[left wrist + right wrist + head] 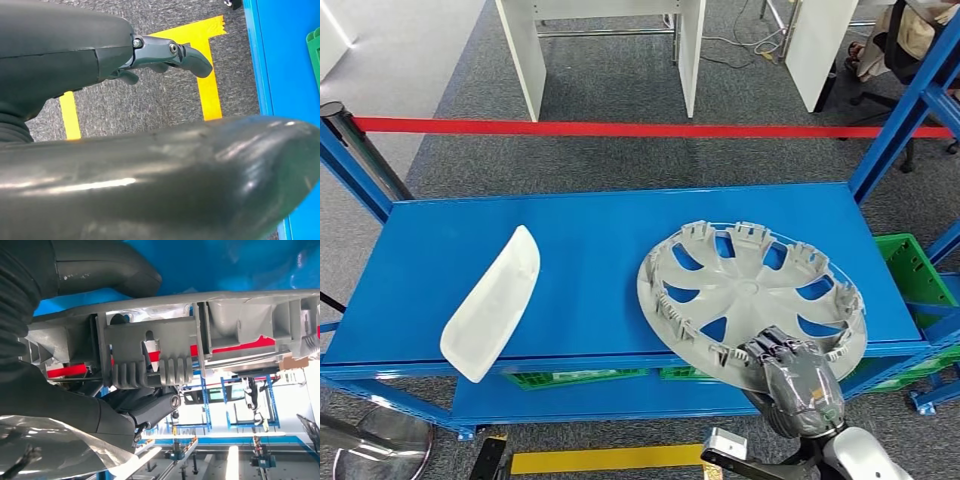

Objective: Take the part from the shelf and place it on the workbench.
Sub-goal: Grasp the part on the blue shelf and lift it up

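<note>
A grey wheel cover lies inner side up on the blue shelf, at its right front. My right hand grips the cover's near rim from the front edge. Seen from the right wrist, the thumb lies on one face of the rim and the dark fingers curl under the other. In the left wrist view my left hand hangs over grey carpet with its fingers apart and nothing in it.
A white curved part lies at the shelf's left front. Green crates sit to the right and on the lower shelf. Red tape runs behind the shelf, with white table legs beyond. Yellow floor tape lies below.
</note>
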